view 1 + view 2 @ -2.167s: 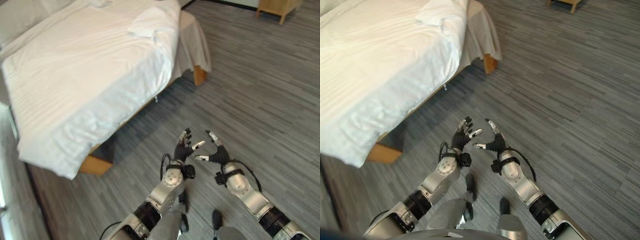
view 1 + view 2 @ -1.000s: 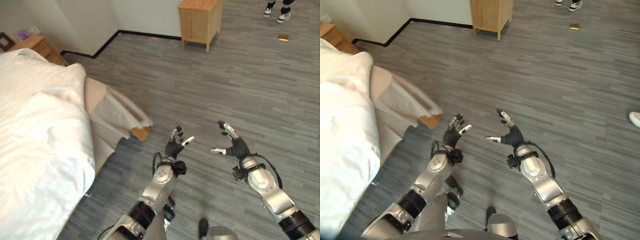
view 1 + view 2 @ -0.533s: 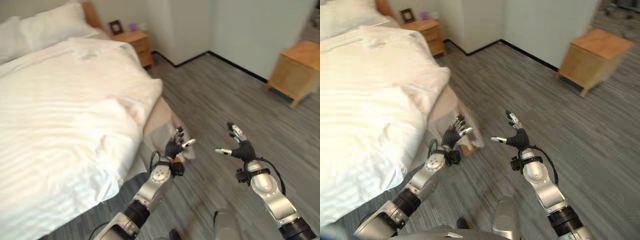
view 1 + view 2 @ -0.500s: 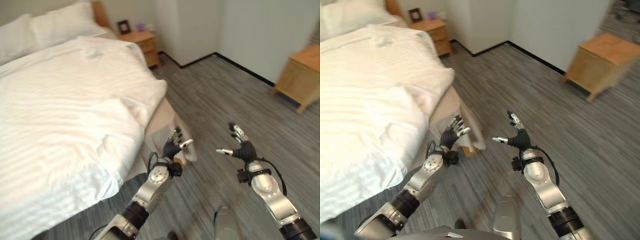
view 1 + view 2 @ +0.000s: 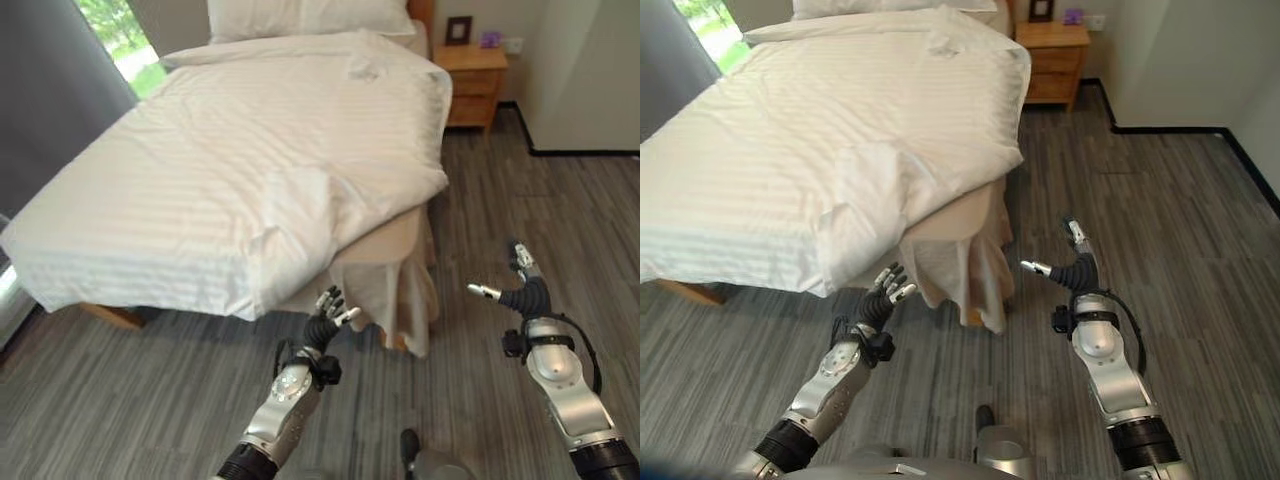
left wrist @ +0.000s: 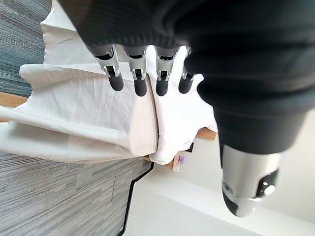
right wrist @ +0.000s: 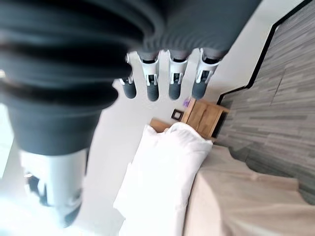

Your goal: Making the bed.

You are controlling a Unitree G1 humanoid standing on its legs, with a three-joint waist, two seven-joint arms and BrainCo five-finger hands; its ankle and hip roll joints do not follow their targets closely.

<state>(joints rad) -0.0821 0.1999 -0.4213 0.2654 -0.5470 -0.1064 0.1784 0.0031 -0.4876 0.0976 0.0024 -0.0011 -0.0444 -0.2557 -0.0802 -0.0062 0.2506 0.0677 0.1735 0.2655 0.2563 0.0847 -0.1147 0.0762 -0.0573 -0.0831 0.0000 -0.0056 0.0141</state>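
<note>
The bed's white striped duvet [image 5: 230, 150] lies spread over the mattress, with a flap [image 5: 300, 215] turned over near the foot corner on the right. Below that corner a beige sheet [image 5: 395, 290] hangs down in folds. My left hand [image 5: 325, 318] is open, fingers [image 6: 140, 81] straight, held in the air just short of that corner and touching nothing. My right hand [image 5: 522, 290] is open too, raised over the floor to the right of the bed, its fingers [image 7: 162, 81] straight and empty. White pillows [image 5: 300, 15] lie at the head.
A wooden nightstand [image 5: 475, 70] with small items stands beside the head of the bed. A window [image 5: 120, 30] and a dark curtain [image 5: 50, 100] are on the far left. Grey plank floor [image 5: 500, 200] runs along the bed's right side. A wooden bed leg [image 5: 110, 315] shows at the left foot corner.
The camera has swung round, so the bed now lies straight ahead, seen from its foot. Both hands stay open and empty but are now wider apart, the right one raised higher.
</note>
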